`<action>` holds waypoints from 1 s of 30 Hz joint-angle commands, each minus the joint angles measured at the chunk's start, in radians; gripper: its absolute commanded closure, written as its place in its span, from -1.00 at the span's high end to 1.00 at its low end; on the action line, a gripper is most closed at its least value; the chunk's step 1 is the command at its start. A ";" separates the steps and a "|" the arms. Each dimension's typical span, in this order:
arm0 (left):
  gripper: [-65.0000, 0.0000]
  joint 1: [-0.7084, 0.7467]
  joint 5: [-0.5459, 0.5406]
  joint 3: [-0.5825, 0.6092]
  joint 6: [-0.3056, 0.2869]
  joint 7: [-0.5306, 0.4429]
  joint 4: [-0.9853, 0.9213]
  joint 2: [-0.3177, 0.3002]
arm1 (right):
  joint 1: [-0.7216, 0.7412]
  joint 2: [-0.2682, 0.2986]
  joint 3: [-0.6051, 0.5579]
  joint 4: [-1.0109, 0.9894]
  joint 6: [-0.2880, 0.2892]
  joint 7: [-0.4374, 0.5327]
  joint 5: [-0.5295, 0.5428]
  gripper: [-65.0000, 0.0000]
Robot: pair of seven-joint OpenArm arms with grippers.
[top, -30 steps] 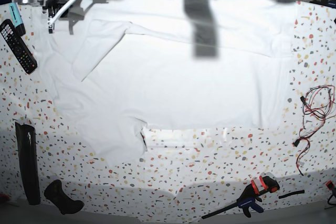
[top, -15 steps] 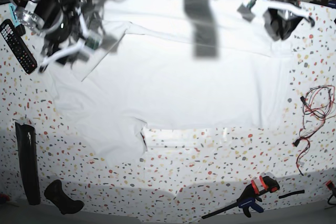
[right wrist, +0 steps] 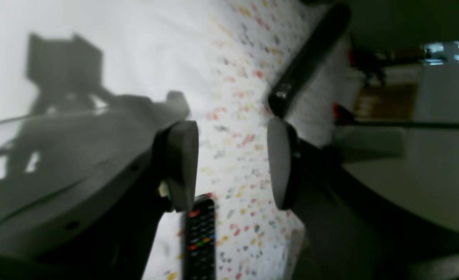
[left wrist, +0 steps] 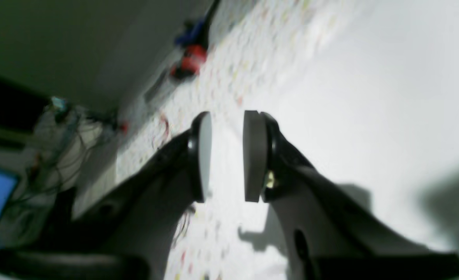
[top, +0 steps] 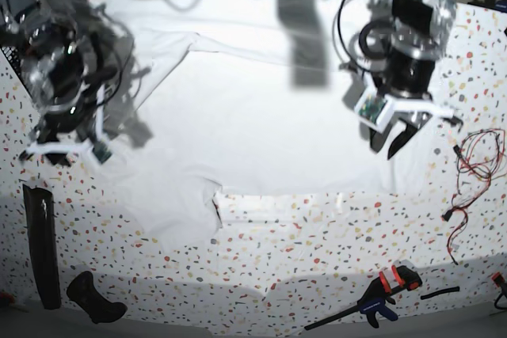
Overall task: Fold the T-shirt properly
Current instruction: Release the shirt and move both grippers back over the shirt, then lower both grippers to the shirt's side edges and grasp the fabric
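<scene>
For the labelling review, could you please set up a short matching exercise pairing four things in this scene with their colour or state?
Things:
1. T-shirt
2. clamp
3. left gripper
4. wire bundle

Descriptions:
A. red and black strands at the table's edge
B. open and empty, above the cloth
C. plain white, spread over the table
D. black with blue handle and orange-red jaw pads, near the front edge

Pairs: 1-C, 2-D, 3-B, 4-A
</scene>
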 commanded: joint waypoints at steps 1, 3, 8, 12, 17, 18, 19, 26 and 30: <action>-0.56 -0.021 -0.001 -0.005 0.013 -0.043 0.013 -0.009 | 0.036 0.008 0.031 -0.026 -0.012 0.008 -0.010 -0.12; -0.56 -0.046 -0.032 -0.005 0.013 -0.108 0.007 -0.008 | 0.082 -0.019 0.072 -0.095 -0.012 0.010 0.046 -0.12; -0.56 -0.141 -0.070 -0.006 0.013 -0.137 -0.055 -0.008 | 0.192 -0.082 0.176 -0.196 0.002 0.036 0.157 -0.12; -0.56 -0.229 -0.071 -0.006 0.013 -0.137 -0.219 -0.005 | 0.254 -0.116 0.237 -0.234 0.043 0.048 0.228 -0.12; -0.56 -0.355 -0.109 -0.006 0.013 -0.138 -0.491 -0.005 | 0.314 -0.125 0.248 -0.295 0.090 0.068 0.279 -0.12; -0.56 -0.387 -0.128 -0.006 0.013 -0.135 -0.539 -0.006 | 0.325 -0.125 0.248 -0.307 0.095 0.069 0.294 -0.12; -0.56 -0.422 -0.156 -0.006 0.006 -0.127 -0.584 -0.006 | 0.335 -0.126 0.248 -0.317 0.096 0.069 0.303 -0.12; -0.56 -0.696 -0.456 -0.006 -0.329 -0.091 -0.877 -0.005 | 0.348 -0.126 0.248 -0.329 0.117 0.065 0.311 -0.12; -0.56 -0.827 -0.660 -0.006 -0.500 -0.030 -1.048 -0.005 | 0.348 -0.126 0.248 -0.329 0.117 0.064 0.311 -0.12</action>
